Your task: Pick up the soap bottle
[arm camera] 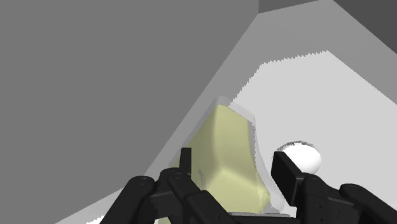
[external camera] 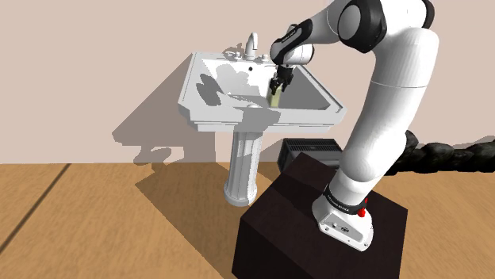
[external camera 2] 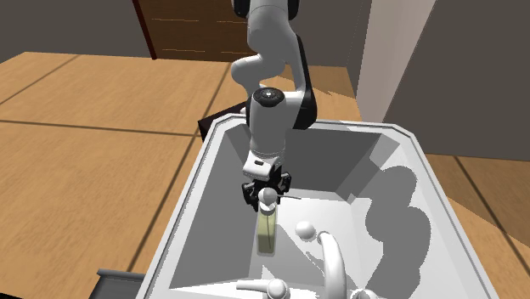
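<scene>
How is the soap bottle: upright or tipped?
Upright: the pale yellow translucent soap bottle is vertical in the white sink basin, top at the black pincer.

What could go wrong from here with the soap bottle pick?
1. The end effector sits at the very top of the soap bottle; a hold that high might let it tilt or slip.
2. The faucet stands close beside the soap bottle; a lift that drifts could clip it.

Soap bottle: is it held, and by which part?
The soap bottle, clasped at its top end between the gripper's fingers, one on each side.
</scene>
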### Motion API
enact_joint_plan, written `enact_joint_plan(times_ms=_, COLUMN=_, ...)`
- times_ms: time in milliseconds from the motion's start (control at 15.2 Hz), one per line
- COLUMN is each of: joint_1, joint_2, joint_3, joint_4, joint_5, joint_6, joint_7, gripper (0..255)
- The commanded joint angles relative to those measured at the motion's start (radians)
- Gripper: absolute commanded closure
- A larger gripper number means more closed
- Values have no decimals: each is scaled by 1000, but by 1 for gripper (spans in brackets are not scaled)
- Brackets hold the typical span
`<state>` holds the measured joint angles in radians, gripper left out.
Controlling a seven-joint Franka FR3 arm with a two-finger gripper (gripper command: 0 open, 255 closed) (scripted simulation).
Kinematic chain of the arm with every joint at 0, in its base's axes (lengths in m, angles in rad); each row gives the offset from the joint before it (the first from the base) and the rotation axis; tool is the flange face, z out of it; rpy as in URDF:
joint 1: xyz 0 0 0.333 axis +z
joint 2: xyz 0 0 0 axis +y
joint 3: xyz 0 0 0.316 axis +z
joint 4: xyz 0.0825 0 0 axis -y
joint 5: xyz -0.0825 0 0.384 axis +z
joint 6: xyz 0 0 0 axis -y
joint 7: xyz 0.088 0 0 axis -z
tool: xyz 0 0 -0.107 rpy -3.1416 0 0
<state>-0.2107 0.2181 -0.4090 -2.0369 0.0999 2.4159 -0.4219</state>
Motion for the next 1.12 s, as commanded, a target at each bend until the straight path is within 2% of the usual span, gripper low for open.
enact_joint_plan(times_ms=0, joint_1=1, joint_2=-5, joint_3=-1, joint_4=6, joint_5=-5, joint_6=-12, joint_7=3, gripper=255)
enact_joint_plan(times_ms=924, joint_1=14, joint_2=-91, joint_3=-14, joint_4=99, joint_5=-58, joint_6=-183, joint_7=37, gripper=255)
enact_joint_plan(times_ms=1056, joint_1=14, joint_2=-92, joint_3=-14, joint_4=100, joint_5=-58, joint_6=-185, joint_7=37, gripper=255)
